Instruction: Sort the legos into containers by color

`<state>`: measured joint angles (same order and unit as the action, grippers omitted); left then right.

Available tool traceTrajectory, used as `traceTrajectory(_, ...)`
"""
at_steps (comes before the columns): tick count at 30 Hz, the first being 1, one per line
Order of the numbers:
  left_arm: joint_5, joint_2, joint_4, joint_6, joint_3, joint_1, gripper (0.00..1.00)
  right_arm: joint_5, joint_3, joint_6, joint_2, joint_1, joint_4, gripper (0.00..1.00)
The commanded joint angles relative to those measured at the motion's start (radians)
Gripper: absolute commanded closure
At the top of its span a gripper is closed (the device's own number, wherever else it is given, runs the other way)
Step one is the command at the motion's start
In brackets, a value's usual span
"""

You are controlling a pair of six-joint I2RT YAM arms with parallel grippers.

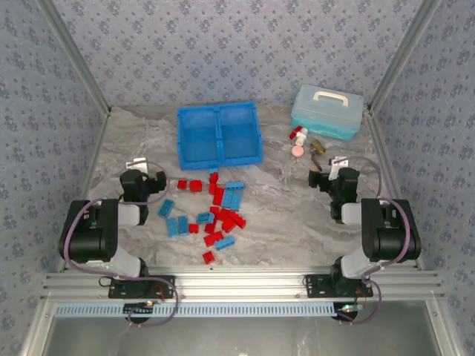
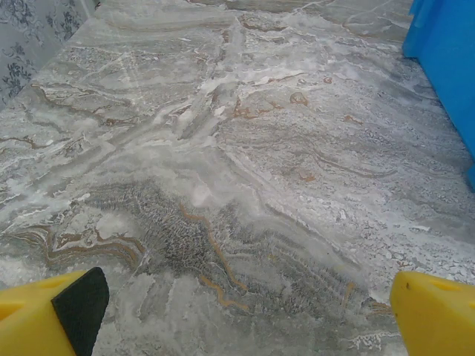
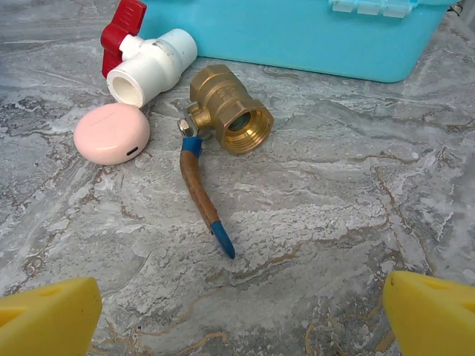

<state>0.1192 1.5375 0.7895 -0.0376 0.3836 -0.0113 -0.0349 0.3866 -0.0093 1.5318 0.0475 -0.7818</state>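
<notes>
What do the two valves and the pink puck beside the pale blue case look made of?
Gold valve: likely brass, going by its yellow metallic sheen; its lever looks like rusty steel with blue coating remnants.
White valve: probably PVC, matte white, with a glossy red handle, likely plastic.
Pink puck: smooth satin plastic by the look, possibly a coated shell.

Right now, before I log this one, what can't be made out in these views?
- Top view: legos overlap in the pile and are small, so an exact count per color is uncertain.
- Left wrist view: tray is cut off by the right edge; its compartments fall outside.
- Right wrist view: case is cut off by the top edge, handle outside.
- Top view: brass valve is too small to show detail.
</notes>
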Motion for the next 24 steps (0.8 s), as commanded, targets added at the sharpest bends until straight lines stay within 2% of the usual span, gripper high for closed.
traceTrajectory(1, -0.014, -0.006, 0.033, -0.006, 0.023, -0.001, 0.01, -0.004, 0.016, -0.016, -0.015, 0.002, 0.001, 0.0)
traceTrajectory(19, -0.015, -0.006, 0.033, -0.006, 0.023, 0.0, 0.01, -0.007, 0.017, -0.014, -0.014, 0.005, 0.0, 0.0)
traceTrajectory(21, -0.014, -0.006, 0.033, -0.006, 0.023, 0.0, 0.01, 0.023, 0.015, -0.01, -0.03, 0.0, 0.003, 0.0)
traceTrajectory(24, -0.015, -0.006, 0.034, -0.006, 0.021, 0.0, 0.01, 0.131, 0.099, 0.021, -0.198, -0.023, 0.295, 0.0)
